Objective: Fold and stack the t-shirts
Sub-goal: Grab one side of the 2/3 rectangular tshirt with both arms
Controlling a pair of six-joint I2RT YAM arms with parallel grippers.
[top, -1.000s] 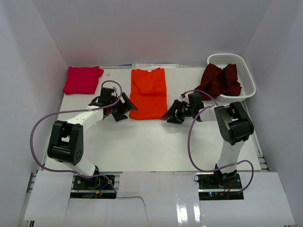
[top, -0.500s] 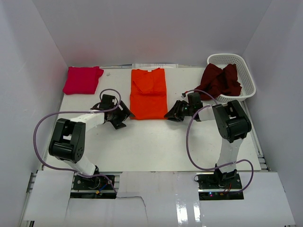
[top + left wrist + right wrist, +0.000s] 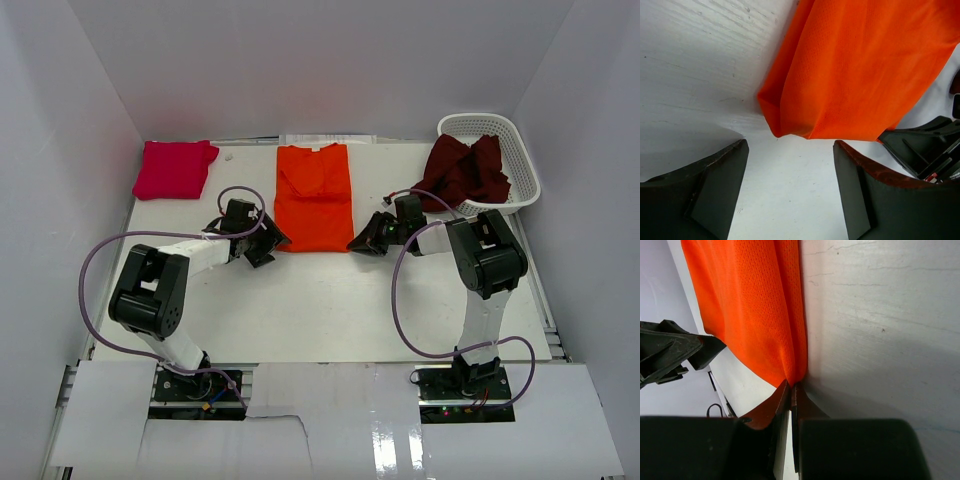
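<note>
Maroon t-shirt (image 3: 465, 170): bunched, partly inside the white basket (image 3: 522, 160) and partly over its rim; its shape is hard to make out.
Orange t-shirt (image 3: 314, 196): flat on the table (image 3: 330, 300), collar at the far edge, folded lengthwise.
Left gripper (image 3: 262, 243): jaws apart, low at the tee's near left corner, just short of the cloth.
Right gripper (image 3: 362, 240): fingers together, pinching the tee's near right corner.
Magenta t-shirt (image 3: 174, 168): folded, at the far left corner.
Edges: white walls hem in three sides; the basket sits against the right one.
</note>
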